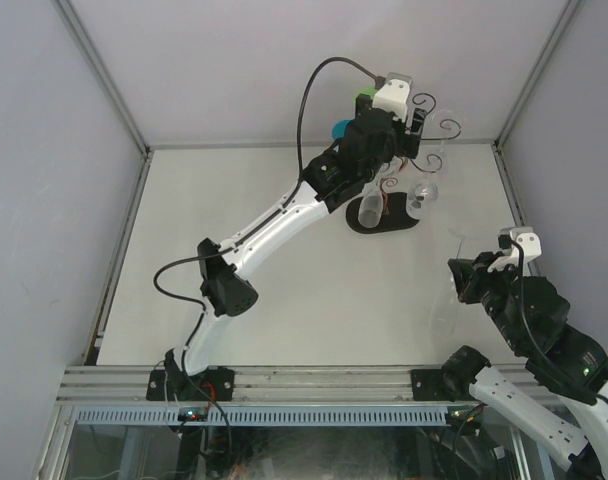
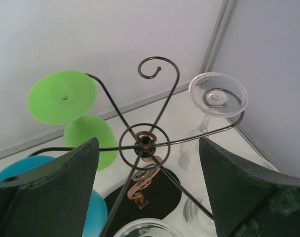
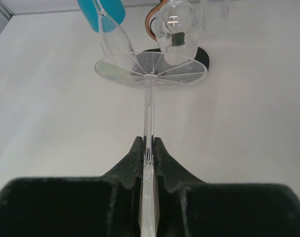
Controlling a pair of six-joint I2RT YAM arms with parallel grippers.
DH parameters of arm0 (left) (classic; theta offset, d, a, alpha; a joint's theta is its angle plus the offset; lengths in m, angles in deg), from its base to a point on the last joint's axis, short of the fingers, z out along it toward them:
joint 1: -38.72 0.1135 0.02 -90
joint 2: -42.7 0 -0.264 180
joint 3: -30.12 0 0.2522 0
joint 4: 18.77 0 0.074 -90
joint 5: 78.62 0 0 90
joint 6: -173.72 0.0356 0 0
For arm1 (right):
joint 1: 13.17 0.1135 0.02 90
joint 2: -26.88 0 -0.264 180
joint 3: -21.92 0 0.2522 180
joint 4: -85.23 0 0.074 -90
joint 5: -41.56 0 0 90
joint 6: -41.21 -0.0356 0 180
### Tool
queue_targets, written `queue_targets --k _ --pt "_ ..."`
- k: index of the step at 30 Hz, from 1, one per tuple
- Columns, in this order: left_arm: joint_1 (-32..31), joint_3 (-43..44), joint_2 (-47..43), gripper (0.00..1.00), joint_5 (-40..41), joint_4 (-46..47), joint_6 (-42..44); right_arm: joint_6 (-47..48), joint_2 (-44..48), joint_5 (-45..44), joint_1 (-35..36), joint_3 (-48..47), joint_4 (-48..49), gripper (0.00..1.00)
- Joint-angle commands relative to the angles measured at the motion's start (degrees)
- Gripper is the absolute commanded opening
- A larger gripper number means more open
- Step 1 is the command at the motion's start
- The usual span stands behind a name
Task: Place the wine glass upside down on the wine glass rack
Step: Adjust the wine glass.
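Six wine glasses (image 3: 150, 74), one rack (image 2: 145, 143)

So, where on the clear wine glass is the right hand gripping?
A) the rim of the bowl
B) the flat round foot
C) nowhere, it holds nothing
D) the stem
D: in the right wrist view the right hand is closed on the thin stem of the wine glass, with the round foot standing clear ahead of it.

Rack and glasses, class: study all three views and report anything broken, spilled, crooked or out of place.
Nothing stands out. The green glass and a clear glass hang foot-up in the curls of the rack, unbroken. The wine glass is off the rack only because the right jaws grip its stem.
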Motion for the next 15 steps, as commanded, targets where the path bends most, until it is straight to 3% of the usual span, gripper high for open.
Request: queue_targets --k 1,6,9,15 --pt "1.2 3.5 -0.9 0.85 -3.4 2.9 -1.6 -1.3 0.0 0.6 -0.2 0.6 2.1 0.00" --pt "0.0 -0.1 -7.9 0.88 -8.7 2.6 -0.6 4.4 1.1 5.2 -0.2 1.2 6.2 0.00" --pt "-1.4 -6.4 -17.5 0.88 -13.5 3.1 2.0 6.8 3.5 8.6 -0.2 2.0 10.7 0.00" --pt "-3.3 -36.8 -43.5 0.88 -18.1 13.1 3.6 8.6 3.8 15.7 -0.2 2.4 20.5 0.00"
